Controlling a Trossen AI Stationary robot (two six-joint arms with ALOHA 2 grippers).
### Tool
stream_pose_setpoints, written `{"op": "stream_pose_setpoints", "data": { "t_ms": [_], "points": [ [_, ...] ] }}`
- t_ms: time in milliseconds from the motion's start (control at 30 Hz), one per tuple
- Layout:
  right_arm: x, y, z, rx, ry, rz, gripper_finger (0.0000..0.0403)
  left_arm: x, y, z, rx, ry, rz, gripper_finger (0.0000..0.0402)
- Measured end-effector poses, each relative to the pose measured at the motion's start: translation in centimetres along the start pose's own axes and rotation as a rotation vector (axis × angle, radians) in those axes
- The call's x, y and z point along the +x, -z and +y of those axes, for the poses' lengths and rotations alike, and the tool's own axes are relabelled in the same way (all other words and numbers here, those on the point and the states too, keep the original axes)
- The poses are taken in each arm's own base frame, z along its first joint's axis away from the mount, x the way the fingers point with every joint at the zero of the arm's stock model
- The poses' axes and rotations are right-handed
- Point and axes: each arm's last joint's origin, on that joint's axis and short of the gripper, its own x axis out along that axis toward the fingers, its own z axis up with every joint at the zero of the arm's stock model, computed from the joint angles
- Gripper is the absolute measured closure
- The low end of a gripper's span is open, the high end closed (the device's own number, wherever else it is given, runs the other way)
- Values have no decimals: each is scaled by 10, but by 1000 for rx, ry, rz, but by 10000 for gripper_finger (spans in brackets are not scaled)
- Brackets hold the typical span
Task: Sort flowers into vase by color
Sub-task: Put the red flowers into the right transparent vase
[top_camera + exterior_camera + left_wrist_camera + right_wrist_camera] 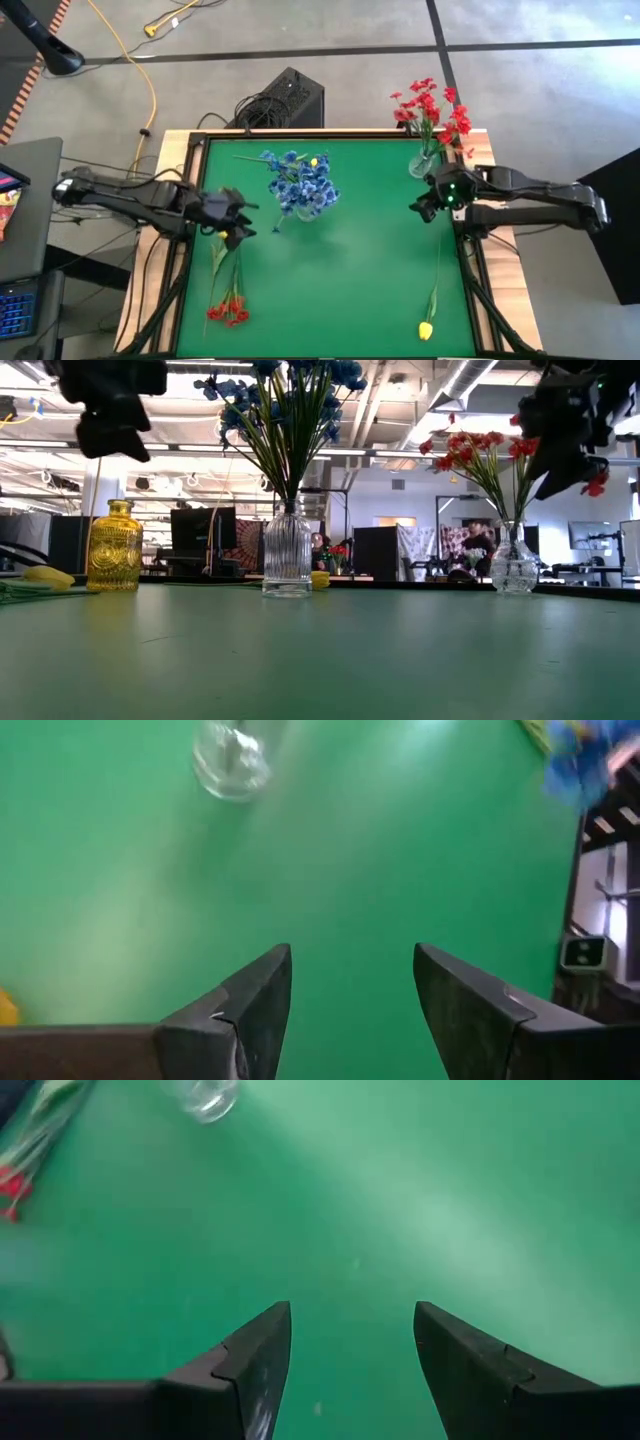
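A clear vase (287,555) mid-table holds the blue flowers (300,183). A second clear vase (421,163) at the far right corner holds red flowers (432,108). One red sprig (228,308) lies flat near the near left edge. A yellow tulip (426,328) lies flat at the near right. My left gripper (238,215) hovers open above the left side of the table, left of the blue flowers. My right gripper (422,207) hovers open near the red-flower vase. The two wrist views show bare green table between the open fingers.
A yellow glass vase (115,547) stands on the left in the low view. A small yellow bud (313,160) shows beside the blue blooms. Cables and a black box (290,95) lie on the floor beyond the far edge. Bare green table (350,270) spans the middle.
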Motion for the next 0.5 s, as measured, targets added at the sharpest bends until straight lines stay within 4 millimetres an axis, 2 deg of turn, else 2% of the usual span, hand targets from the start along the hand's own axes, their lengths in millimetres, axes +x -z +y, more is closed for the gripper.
{"op": "stream_pose_setpoints", "data": {
  "t_ms": [233,500],
  "points": [
    [3,6,17,-85,-40,37,163,18,24,-24,-40,8,139,203],
    [14,11,28,-168,-10,77,163,45,51,-41,-197,-78,316,203]
  ]
}}
